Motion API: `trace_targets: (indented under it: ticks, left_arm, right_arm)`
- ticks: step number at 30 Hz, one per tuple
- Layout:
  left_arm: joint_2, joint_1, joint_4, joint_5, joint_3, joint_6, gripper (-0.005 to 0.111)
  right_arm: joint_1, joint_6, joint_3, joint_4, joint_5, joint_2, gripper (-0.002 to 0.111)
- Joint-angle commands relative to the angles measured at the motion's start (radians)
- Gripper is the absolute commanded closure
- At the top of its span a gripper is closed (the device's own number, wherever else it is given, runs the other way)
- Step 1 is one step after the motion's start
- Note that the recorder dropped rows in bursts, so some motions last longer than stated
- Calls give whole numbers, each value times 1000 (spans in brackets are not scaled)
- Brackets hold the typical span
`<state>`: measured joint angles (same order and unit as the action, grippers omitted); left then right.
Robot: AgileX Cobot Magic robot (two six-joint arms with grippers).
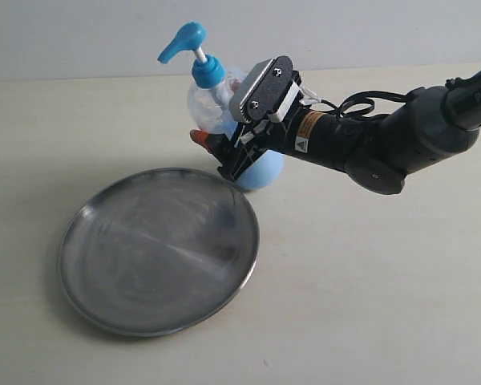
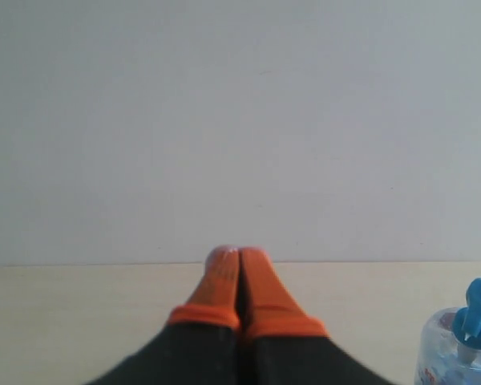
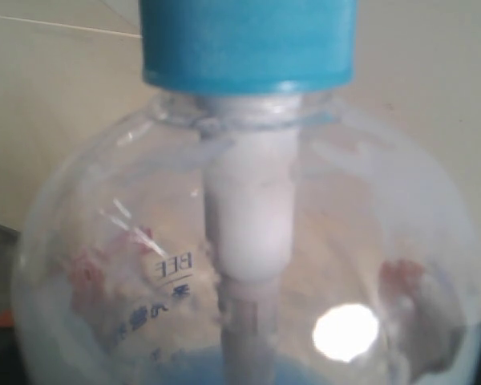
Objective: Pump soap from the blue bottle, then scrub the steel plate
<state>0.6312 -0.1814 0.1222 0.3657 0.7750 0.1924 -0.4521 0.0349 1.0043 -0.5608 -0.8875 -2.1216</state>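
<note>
Behind the steel plate (image 1: 156, 249), the wide-spread right pincer (image 1: 224, 156) hides much of the blue bottle (image 1: 212, 100).

Lab-style test bench: bare pale tabletop (image 1: 369, 305), blank grey wall (image 1: 80, 32), no household furnishings visible.

The steel plate (image 1: 159, 250) lies flat on the desk (image 1: 369, 305), at the left part of the exterior view. The blue bottle (image 1: 212, 96) is tilted to the left just behind the far right edge of the plate. The right arm comes in from the right side, and its right gripper (image 1: 224, 152) is at the bottle's body, with the fingers (image 1: 202, 138) on both sides of it, above the plate's rim.
</note>
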Motion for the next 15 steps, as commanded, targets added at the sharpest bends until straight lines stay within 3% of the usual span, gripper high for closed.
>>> trace_targets:
  ticks: [1, 9, 15]
  left_arm:
    - [40, 1, -42, 10, 4, 3, 107]
    - [189, 1, -206, 91, 4, -45, 107]
    - [304, 1, -478, 116, 4, -335, 107]
  right_arm:
    - [-1, 7, 13, 6, -19, 14, 108]
    - [-1, 7, 13, 6, -19, 14, 108]
    - [-1, 9, 13, 7, -19, 14, 108]
